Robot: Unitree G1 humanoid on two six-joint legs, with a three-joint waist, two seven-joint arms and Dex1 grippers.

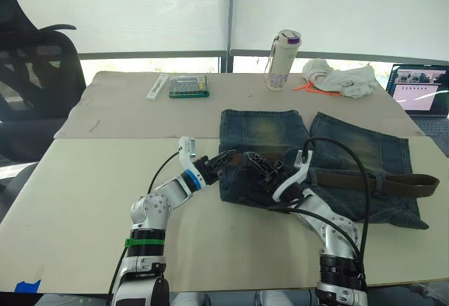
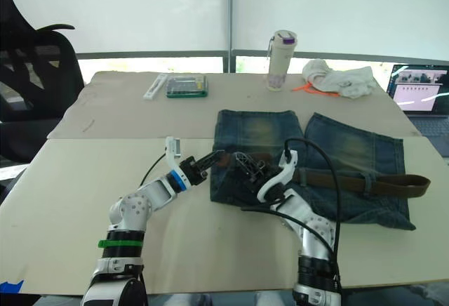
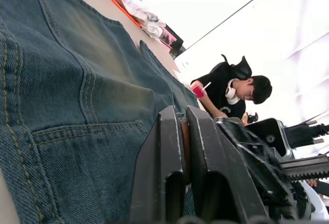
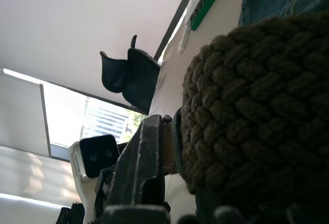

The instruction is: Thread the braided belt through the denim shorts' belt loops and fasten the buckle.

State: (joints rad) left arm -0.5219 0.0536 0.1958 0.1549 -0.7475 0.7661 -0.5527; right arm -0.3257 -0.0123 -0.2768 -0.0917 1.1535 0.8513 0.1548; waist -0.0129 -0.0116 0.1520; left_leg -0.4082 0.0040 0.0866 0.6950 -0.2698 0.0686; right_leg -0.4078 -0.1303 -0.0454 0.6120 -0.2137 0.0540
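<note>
The denim shorts (image 1: 316, 162) are laid flat on the table (image 1: 84, 201), with the braided belt (image 1: 393, 182) run along the waistband to the right of both grippers. The left gripper (image 1: 223, 158) is pinched on the belt's end at the shorts' left edge. The right gripper (image 1: 261, 165), just beside it, is pressed over the strap; whether it is clamped cannot be told.
</note>
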